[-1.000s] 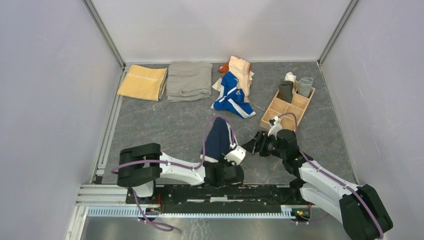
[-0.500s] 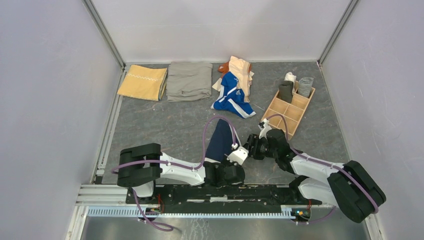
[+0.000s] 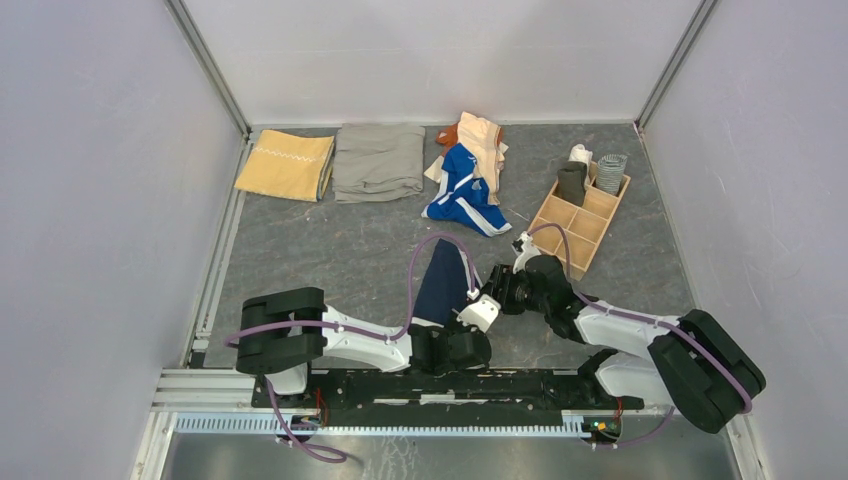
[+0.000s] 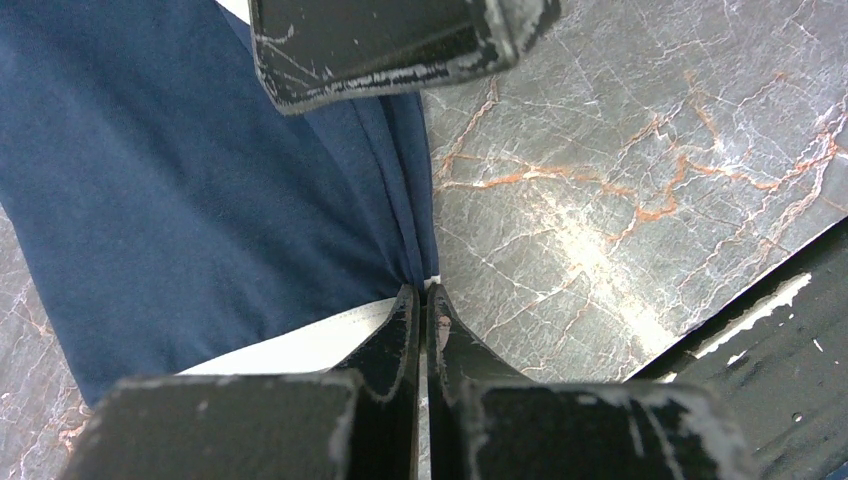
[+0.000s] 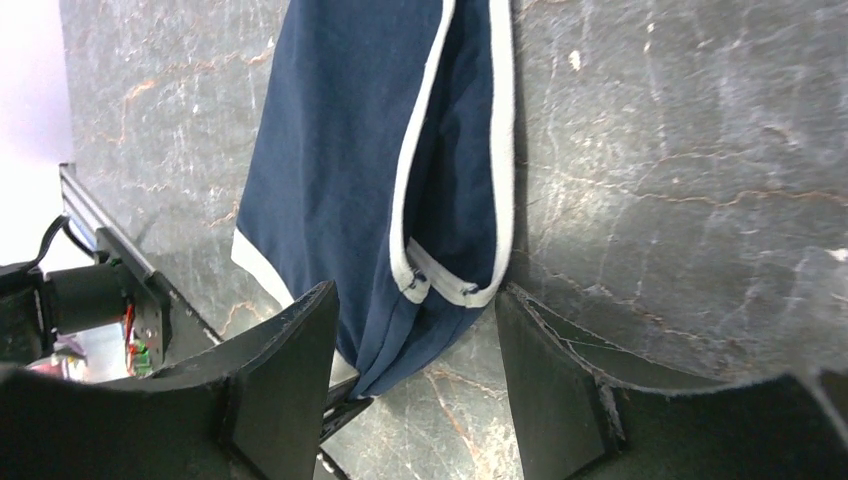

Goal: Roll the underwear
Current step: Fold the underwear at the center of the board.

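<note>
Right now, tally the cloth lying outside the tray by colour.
navy briefs: 1
blue piece: 1
peach piece: 1
rust piece, mostly hidden: 1
yellow cloth: 1
grey-khaki cloth: 1
Total: 6

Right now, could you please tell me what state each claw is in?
Left claw: closed, pinching the edge of the navy underwear.
Right claw: open, straddling the same underwear's end, not gripping it.
</note>
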Robot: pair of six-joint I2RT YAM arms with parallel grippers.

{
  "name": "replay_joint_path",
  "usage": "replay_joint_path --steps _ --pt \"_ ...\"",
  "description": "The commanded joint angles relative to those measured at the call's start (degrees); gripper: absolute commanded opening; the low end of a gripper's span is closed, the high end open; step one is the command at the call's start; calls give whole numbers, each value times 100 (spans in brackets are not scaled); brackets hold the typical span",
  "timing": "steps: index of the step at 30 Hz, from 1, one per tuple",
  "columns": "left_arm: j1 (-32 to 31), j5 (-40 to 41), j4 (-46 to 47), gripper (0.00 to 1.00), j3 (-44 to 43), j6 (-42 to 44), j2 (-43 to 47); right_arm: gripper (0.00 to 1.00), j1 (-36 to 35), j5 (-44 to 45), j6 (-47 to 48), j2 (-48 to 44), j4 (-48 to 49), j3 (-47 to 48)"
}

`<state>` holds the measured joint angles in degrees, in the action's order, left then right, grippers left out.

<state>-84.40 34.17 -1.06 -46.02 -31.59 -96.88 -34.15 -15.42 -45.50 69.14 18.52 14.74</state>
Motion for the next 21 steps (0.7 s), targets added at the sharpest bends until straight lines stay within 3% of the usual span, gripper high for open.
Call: replay_joint_path --steps 1,11,21 --pt "-72 -464 -218 2 128 127 -183 66 -3 645 307 -52 -479 124" --pt "-76 -512 -228 2 76 153 -225 61 -9 187 336 259 -186 123" --pt "-85 -534 -261 2 71 145 -252 43 -5 200 424 463 -113 131"
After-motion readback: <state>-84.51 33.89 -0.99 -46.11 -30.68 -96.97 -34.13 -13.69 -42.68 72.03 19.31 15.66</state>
